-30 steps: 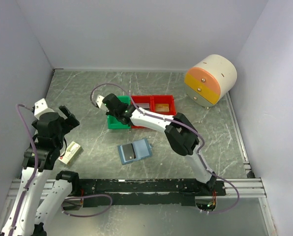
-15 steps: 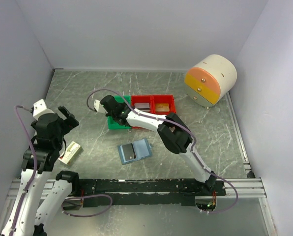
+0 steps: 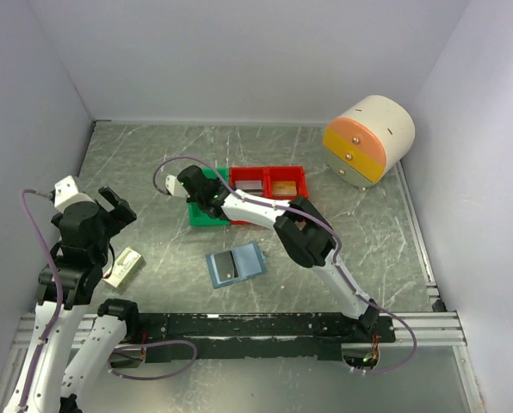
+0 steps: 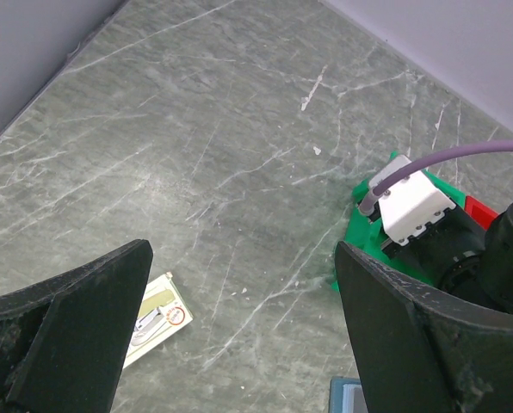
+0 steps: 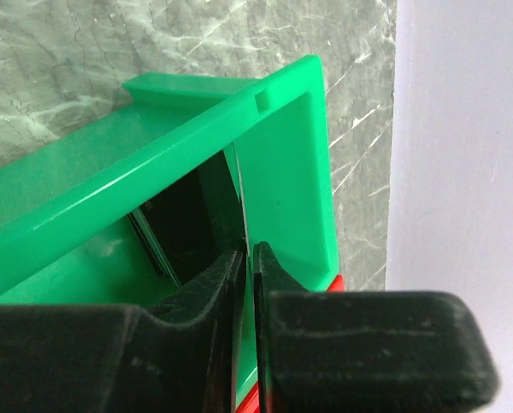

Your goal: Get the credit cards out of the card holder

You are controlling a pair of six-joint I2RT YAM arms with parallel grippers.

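Note:
The card holder (image 3: 236, 265) lies open on the table's near middle, a dark grey credit card (image 3: 229, 267) flat on it; its corner shows in the left wrist view (image 4: 347, 397). My right gripper (image 3: 207, 200) reaches down into the green bin (image 3: 201, 217). In its wrist view the jaws (image 5: 248, 258) stand a narrow slit apart. A credit card (image 5: 239, 194) stands edge-on between them against the left finger. Another dark card (image 5: 179, 232) leans inside the bin (image 5: 291, 172). My left gripper (image 3: 110, 211) hovers wide open and empty (image 4: 242, 249) at the left.
A cream-and-red small box (image 3: 123, 267) lies below my left gripper (image 4: 157, 318). Two red bins (image 3: 301, 185) adjoin the green one on its right. A cream and orange drawer unit (image 3: 368, 138) stands at the back right. Walls enclose the table on three sides.
My right gripper has shifted slightly back and settled into the green bin. My left arm has drifted a little left and nearer. The card holder has not moved.

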